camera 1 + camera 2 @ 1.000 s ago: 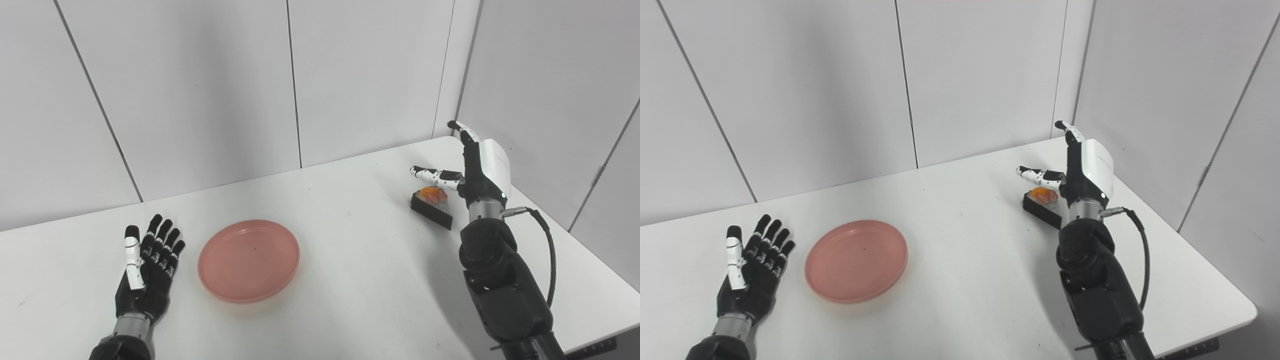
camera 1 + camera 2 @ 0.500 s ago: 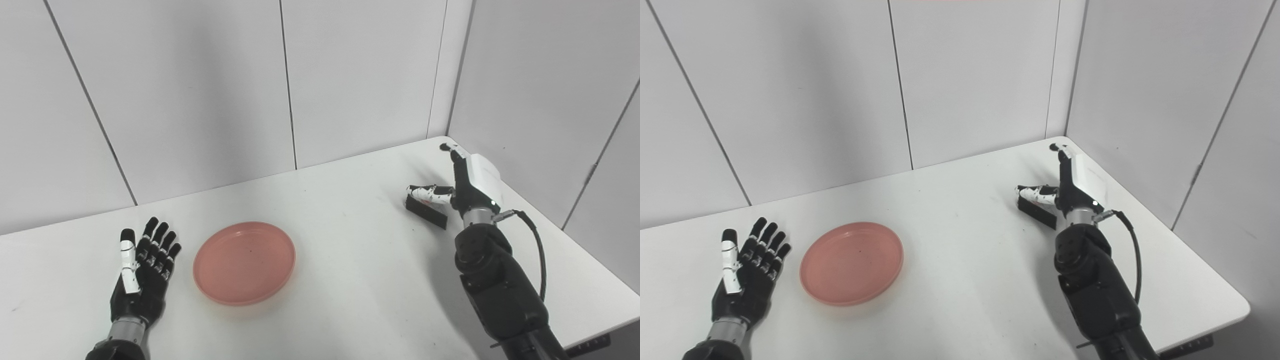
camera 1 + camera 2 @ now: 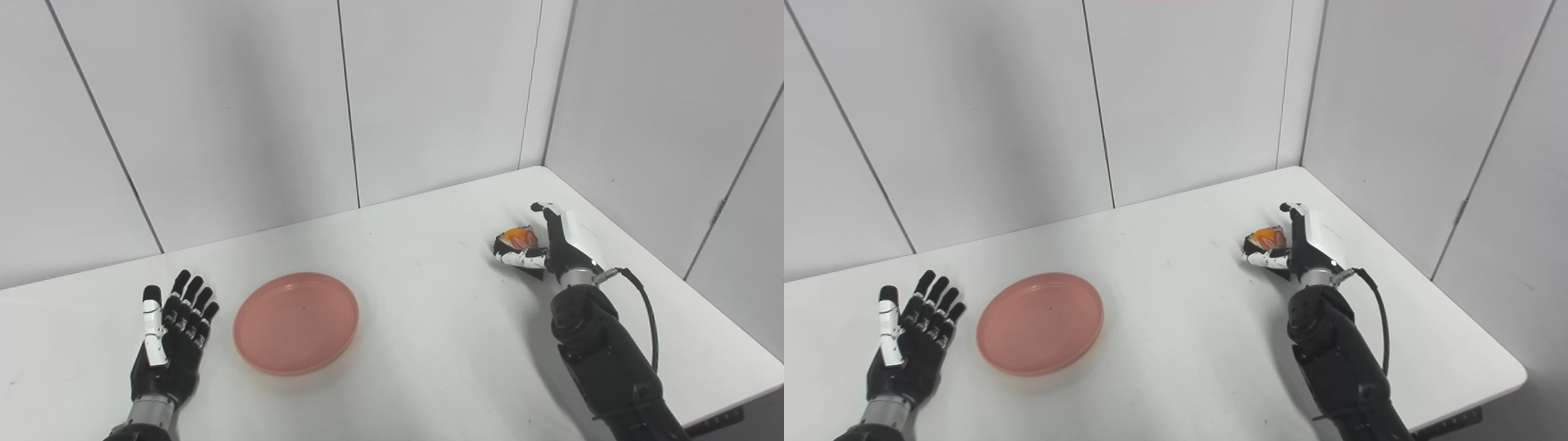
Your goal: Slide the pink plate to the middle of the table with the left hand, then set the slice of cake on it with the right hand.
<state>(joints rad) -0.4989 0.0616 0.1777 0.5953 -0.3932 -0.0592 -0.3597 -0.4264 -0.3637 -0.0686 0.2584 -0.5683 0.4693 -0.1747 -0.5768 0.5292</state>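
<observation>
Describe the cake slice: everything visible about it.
The cake is a small dark wedge, seemingly chocolate, topped with glossy orange-red fruit. It sits toward the table's far right, well apart from the pink plate. The right hand wraps it: its white thumb crosses the near side, fingers behind. Whether it has left the table cannot be told.

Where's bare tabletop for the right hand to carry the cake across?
Bare: the wide strip of table between pink plate and right hand, plus the back band along the wall. Crowded: right hand closing around the cake; left hand flat beside the plate.
</observation>
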